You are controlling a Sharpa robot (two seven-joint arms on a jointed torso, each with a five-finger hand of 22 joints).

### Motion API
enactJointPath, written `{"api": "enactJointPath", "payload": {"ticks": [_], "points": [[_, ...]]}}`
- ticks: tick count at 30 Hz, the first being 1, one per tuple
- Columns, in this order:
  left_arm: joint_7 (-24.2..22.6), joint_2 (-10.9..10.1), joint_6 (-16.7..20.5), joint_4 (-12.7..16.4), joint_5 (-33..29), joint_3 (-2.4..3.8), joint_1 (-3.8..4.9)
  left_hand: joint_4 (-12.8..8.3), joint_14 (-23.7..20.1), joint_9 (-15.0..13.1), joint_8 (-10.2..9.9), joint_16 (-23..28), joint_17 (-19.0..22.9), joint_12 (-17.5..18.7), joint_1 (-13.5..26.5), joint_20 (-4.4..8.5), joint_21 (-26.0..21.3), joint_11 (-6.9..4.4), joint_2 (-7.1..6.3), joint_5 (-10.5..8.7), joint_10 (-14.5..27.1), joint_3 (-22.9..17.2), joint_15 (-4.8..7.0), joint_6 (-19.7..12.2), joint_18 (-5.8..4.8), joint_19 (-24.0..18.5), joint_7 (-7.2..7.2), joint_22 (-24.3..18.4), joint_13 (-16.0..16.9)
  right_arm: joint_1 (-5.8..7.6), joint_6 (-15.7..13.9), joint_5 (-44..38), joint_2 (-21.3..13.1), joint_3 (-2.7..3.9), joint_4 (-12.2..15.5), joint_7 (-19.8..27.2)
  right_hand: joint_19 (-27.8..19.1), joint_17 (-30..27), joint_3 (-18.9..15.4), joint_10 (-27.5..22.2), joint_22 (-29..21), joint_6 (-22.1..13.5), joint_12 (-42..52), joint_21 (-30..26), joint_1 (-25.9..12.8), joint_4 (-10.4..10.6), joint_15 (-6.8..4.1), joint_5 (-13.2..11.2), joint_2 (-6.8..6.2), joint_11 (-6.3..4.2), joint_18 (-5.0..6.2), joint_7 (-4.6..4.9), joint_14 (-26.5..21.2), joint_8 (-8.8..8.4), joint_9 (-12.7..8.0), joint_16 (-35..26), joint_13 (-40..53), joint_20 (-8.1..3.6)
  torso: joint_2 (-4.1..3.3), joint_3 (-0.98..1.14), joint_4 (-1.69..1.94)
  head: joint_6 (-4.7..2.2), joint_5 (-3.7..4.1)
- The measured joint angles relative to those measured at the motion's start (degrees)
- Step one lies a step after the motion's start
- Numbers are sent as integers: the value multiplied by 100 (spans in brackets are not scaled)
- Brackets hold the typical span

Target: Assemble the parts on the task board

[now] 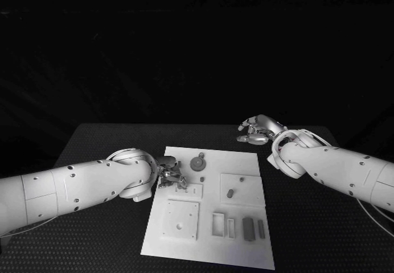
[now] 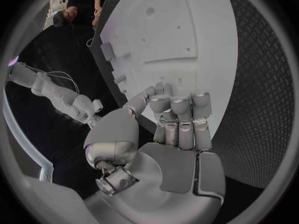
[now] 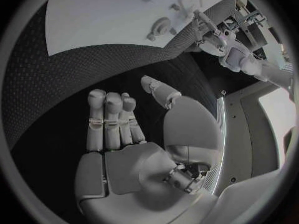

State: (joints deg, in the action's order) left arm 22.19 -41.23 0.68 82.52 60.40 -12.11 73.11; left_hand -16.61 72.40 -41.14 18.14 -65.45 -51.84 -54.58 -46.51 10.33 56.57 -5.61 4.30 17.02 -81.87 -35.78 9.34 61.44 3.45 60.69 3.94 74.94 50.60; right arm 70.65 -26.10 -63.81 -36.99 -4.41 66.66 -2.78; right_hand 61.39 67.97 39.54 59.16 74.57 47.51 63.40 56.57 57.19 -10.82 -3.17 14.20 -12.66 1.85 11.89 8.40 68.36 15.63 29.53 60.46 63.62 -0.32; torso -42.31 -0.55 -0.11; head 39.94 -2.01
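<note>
left hand [image 1: 171, 173] at task board [image 1: 209, 250] left edge, fingers curled, probably holding a part; right hand [image 1: 259, 129] beyond board, fingers apart, empty.

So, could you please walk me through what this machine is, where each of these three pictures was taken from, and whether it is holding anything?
This is a robot with two white arms, each ending in a silver robot hand, working at a black table. The square picture looks down from a camera on its head. The two round pictures come from fisheye cameras at the wrists, behind each palm.

On the table lies the white task board, with small grey parts such as a round piece and narrow bars.

The left robot hand sits over the board's left edge with fingers curled; it probably holds a part. The right robot hand hovers beyond the board's far right corner, open and holding nothing.
</note>
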Motion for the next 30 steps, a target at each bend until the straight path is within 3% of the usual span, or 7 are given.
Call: {"api": "enactJointPath", "payload": {"ticks": [5,11,30], "points": [[-2,38,6,-31,68,-14,-14,0,9,-4,-2,-23,18,0,1,0,0,0,-1,-2,0,0,9,1,-1,0,0,0,-15,0,10,1,8,0,2,0,0,0,0,0,0,-7,0,0,0,0,0,0,0,0,0,7,0,0,0,0,-6,0,0,1,0,2,12],[-6,74,12,-56,107,-63,-33,0,10,-43,-23,-23,50,0,56,-20,22,0,37,-155,0,0,11,1,-2,-42,-1,-1,-49,0,23,1,22,-2,9,1,0,-6,0,0,5,-7,0,0,0,0,0,19,0,0,0,7,0,0,-3,0,-7,0,-2,4,0,2,24],[-22,119,43,-101,175,-63,-89,18,16,-88,0,-45,91,0,129,-21,22,-2,7,-128,2,-13,18,8,-5,-41,-7,-2,-87,0,47,2,28,0,31,2,0,-6,0,-1,9,-7,22,0,0,0,0,23,0,0,0,7,1,0,-4,0,-18,0,-2,3,4,15,44]]}}
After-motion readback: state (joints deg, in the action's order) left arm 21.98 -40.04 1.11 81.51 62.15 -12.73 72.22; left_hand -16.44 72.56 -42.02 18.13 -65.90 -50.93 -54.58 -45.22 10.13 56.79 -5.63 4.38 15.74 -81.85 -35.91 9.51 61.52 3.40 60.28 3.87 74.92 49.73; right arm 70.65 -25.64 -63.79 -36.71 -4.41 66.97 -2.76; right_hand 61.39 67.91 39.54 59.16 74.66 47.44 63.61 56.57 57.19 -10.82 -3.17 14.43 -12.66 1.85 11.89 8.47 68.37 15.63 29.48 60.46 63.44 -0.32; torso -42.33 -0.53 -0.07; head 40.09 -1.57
